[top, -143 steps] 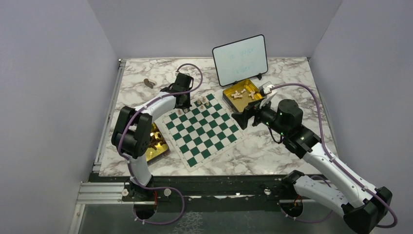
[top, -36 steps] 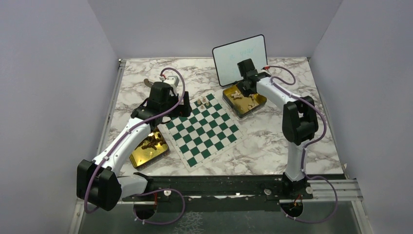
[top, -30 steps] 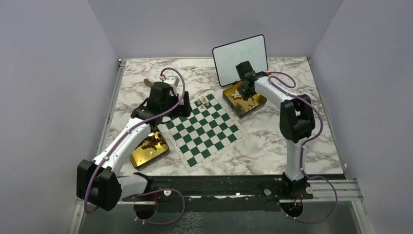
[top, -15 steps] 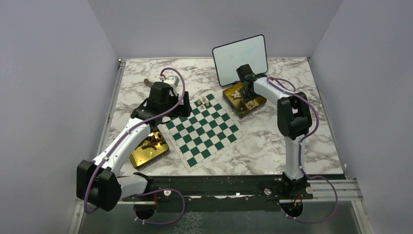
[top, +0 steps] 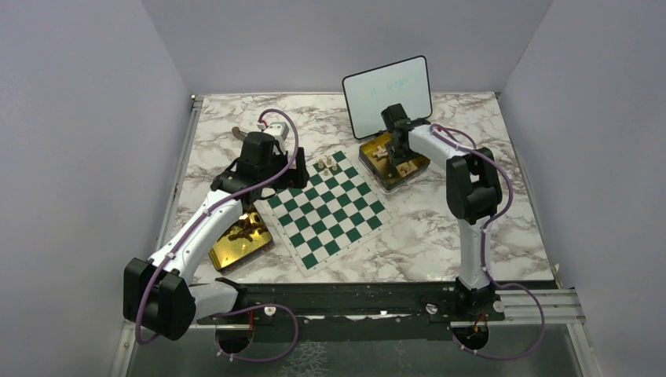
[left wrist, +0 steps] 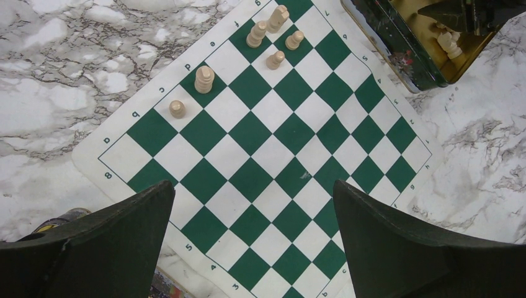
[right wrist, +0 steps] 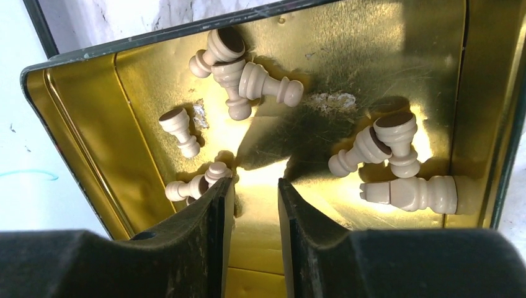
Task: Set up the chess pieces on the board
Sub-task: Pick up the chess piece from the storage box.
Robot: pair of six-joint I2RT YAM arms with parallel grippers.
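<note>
The left hand (left wrist: 251,189) hovers over the board (left wrist: 273,155), fingers wide apart, empty. Flat green-white checks on marbled desk (left wrist: 49,105); six pale turned-wood chess pieces (left wrist: 203,79) upright near one corner. The right hand (right wrist: 255,183) points down into the glossy gold tin (right wrist: 99,143), fingers narrowly apart, empty; toppled pieces around, one possibly touching a finger.

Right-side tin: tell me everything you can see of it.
The tin: rectangular, open, no lid; shiny gold metal inside, dark outer wall. Lies flat on the marble table right of the board, before the whiteboard. Pale pieces lie loose inside. The right end effector hangs over its floor, narrowly open, holding nothing.
</note>
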